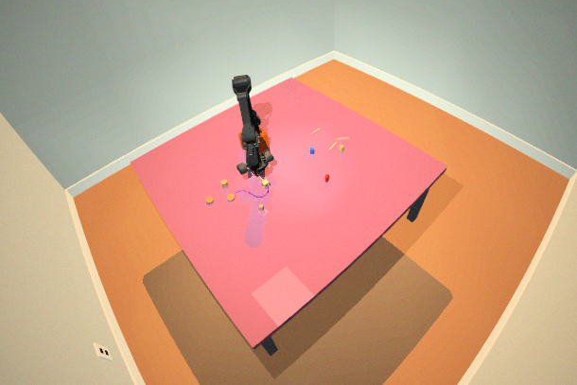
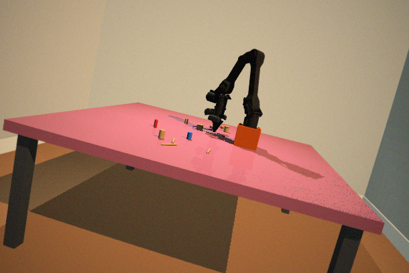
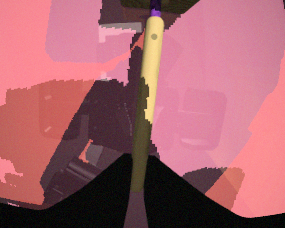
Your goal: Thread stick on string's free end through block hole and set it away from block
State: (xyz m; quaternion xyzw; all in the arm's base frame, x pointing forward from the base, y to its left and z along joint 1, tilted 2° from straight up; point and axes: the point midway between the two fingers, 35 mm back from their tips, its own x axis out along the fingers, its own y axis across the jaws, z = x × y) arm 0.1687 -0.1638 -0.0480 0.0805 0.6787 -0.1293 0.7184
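My gripper (image 1: 257, 173) (image 2: 214, 131) (image 3: 138, 162) is shut on the pale wooden stick (image 3: 151, 65) low over the table (image 1: 293, 231). The fingers grip its end away from the string. The wooden block (image 1: 266, 183) (image 2: 200, 127) (image 3: 180, 4) stands on the table just beyond the stick's far end; only its shaded edge shows at the top of the wrist view. The whole visible stick is outside the block. The purple string (image 1: 257, 197) (image 3: 155, 9) runs from the stick's end to the block, and from the block's other side curves to the round button (image 1: 231, 198). The hole itself is hidden.
Near the string are a second round button (image 1: 209, 200) and two small wooden cylinders (image 1: 224, 183) (image 1: 261, 207). Farther off are a blue cylinder (image 1: 312, 150) (image 2: 190, 135), a red piece (image 1: 326, 178) (image 2: 155, 123), another wooden cylinder (image 1: 341, 148) (image 2: 162, 134) and three loose sticks (image 1: 315, 131) (image 1: 333, 146) (image 1: 342, 138).
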